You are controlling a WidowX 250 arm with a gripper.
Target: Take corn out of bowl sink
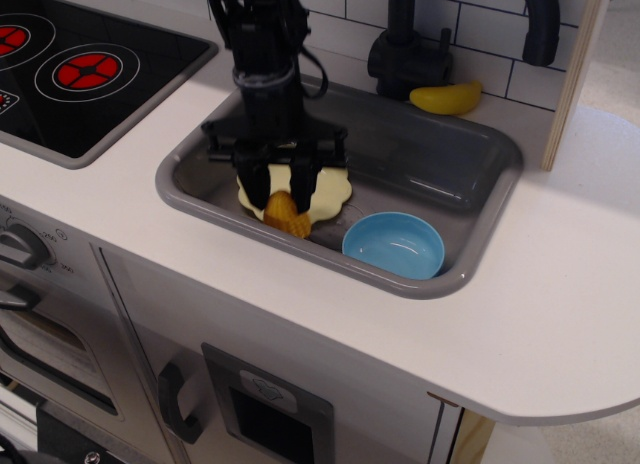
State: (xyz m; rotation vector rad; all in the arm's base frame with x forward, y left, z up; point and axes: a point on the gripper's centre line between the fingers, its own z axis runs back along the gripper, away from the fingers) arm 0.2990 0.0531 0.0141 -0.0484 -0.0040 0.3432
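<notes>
While the black stovetop (85, 69) lies well off to the left of the pincer, flat and glossy with round red burners, the white countertop (560, 314) runs smooth and matte around everything else. Set into that countertop is the sink (455, 164), a grey rectangular basin with rounded corners and a raised rim, its inner walls faintly shiny.

Down inside the sink's left half hangs the pincer (281, 199), black and angular, with a crossbar above two short dark fingers (301, 180). Those fingers are closed on the corn (286, 215), a stubby yellow-orange piece with a bumpy kernel surface, which sits between and just below the fingertips. Directly beneath and behind the pincer lies a plate (330, 189), pale yellow with a scalloped edge, flat on the sink floor and partly hidden by the fingers and the corn. Whether the corn touches the plate cannot be told from this view.

To the right of the pincer, near it but apart, sits the bowl (394, 245), round, light blue, smooth plastic, upright against the sink's front wall with nothing inside. Behind and to the right stands a black faucet (405, 39) with a thick curved neck. Further right, on the counter at the sink's back rim, rests a banana (446, 98), smooth, curved and yellow, against the white tiled wall (480, 34).
</notes>
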